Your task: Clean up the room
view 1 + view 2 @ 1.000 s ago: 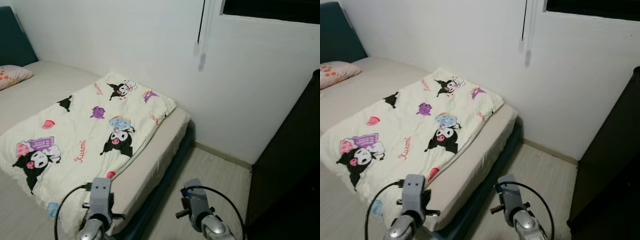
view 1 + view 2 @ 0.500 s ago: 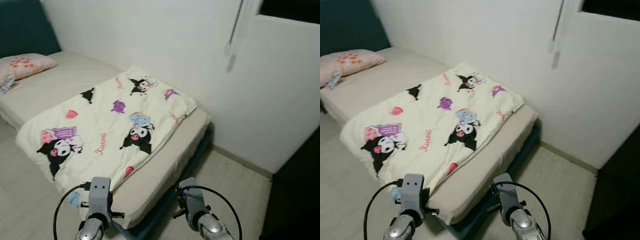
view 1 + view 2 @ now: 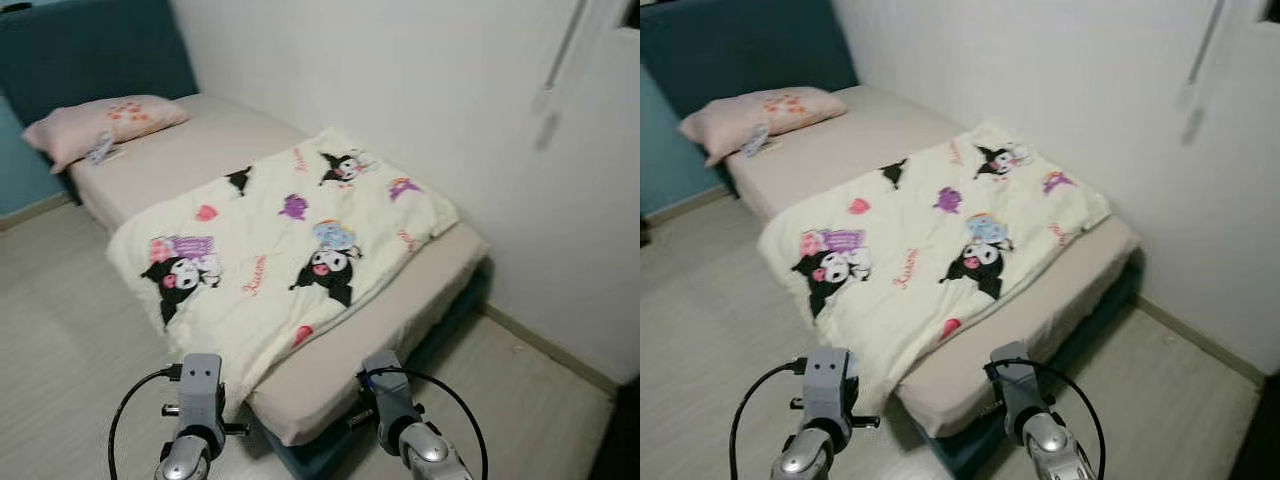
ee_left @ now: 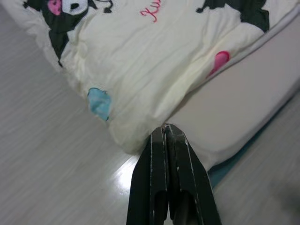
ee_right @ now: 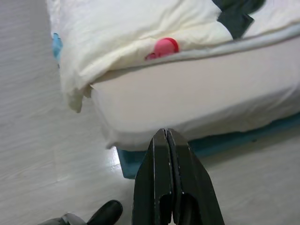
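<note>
Cream-coloured and printed with black cartoon figures, the blanket (image 3: 290, 250) lies spread over the foot half of the bed (image 3: 400, 310), one corner spilling off the mattress edge toward the pale wood floor (image 3: 70, 340). My view has swung since a second ago: the dark cabinet that filled the right side then is gone but for a sliver, and now the pink pillow (image 3: 100, 125) and the blue headboard (image 3: 90, 50) show fully, with far more floor on my left; the bedding itself lies as it did. A small pale object (image 3: 99, 150) sits just beside the pillow, too blurred to identify. My left end effector (image 4: 165, 136) is clenched, fingers pressed together, held low near the hanging blanket corner. My right end effector (image 5: 166, 138) is likewise clenched and empty, pointing at the mattress corner above the teal bed base (image 5: 220, 140).
</note>
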